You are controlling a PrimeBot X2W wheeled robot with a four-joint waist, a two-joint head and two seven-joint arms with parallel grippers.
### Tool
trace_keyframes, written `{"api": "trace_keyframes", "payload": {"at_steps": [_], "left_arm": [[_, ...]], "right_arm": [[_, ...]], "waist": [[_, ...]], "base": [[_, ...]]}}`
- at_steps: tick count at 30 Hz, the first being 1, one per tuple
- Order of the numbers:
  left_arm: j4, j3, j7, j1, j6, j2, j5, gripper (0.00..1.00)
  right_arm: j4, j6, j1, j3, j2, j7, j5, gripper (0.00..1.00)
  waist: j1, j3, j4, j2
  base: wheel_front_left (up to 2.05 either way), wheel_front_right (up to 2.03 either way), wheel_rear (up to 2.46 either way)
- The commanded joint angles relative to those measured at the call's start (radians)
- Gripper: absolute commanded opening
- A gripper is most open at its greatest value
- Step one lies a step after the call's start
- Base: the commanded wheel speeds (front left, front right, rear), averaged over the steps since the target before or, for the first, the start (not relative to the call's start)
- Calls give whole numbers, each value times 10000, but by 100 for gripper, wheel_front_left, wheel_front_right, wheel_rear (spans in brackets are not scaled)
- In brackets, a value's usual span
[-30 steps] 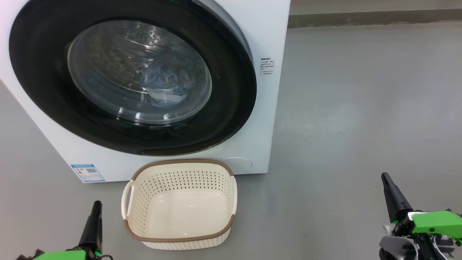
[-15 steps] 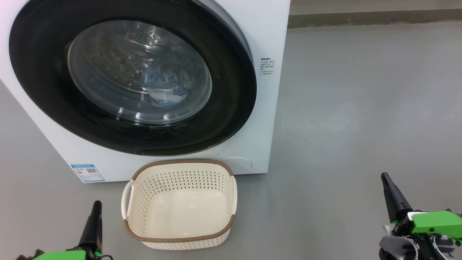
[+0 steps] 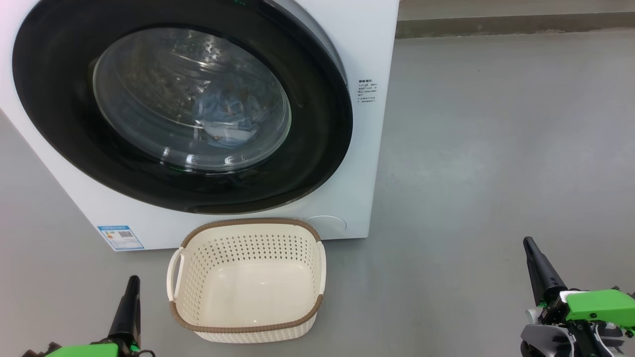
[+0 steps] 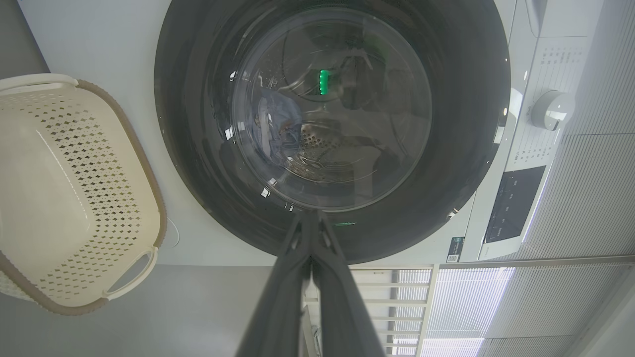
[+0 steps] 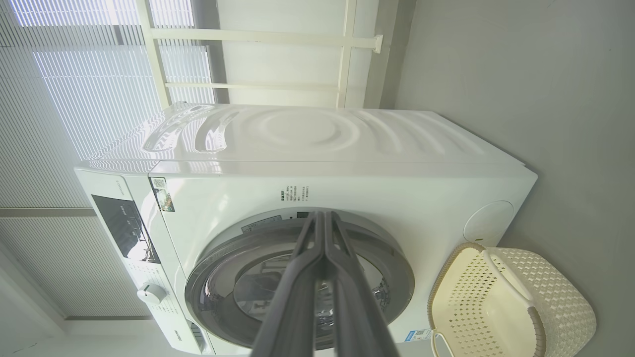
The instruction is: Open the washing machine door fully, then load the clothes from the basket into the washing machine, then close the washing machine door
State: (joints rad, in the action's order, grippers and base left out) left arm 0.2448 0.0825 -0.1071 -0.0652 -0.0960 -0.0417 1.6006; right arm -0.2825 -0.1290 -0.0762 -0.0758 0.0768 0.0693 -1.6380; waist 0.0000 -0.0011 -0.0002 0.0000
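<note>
The washing machine (image 3: 369,44) stands at the upper left, and the washing machine door (image 3: 317,124) sits flush against its front. Through its glass window the clothes (image 3: 225,116) show as light-blue fabric in the drum. The basket (image 3: 248,222) sits on the floor right before the machine, with nothing in it. My left gripper (image 3: 132,280) is shut and empty, low at the left beside the basket. At the lower right my right gripper (image 3: 529,242) is shut and empty, well away from the machine. The left wrist view faces the door (image 4: 471,124), the clothes (image 4: 275,119) and the basket (image 4: 74,173).
Grey floor stretches to the right of the machine up to a wall base (image 3: 516,22). A blue label (image 3: 120,237) marks the machine's lower front corner. Its control panel with a white knob (image 4: 551,109) lies above the door. White rails (image 5: 268,34) and window blinds stand behind.
The blue fabric behind the glass has stayed in place. Both arms, the door and the basket have stayed still.
</note>
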Motion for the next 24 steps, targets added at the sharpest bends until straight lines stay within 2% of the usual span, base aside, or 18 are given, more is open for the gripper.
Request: {"api": "trace_keyframes", "payload": {"at_steps": [1, 24], "left_arm": [[-324, 332, -63, -447, -7, -85, 68, 0], [-324, 332, -63, -447, -7, -85, 68, 0]], "right_arm": [[307, -17, -414, 193, 172, -18, -202, 0], [311, -17, -411, 235, 203, -51, -238, 0]], "waist": [[0, 0, 0, 0], [0, 0, 0, 0]], "base": [[0, 0, 0], [0, 0, 0]]}}
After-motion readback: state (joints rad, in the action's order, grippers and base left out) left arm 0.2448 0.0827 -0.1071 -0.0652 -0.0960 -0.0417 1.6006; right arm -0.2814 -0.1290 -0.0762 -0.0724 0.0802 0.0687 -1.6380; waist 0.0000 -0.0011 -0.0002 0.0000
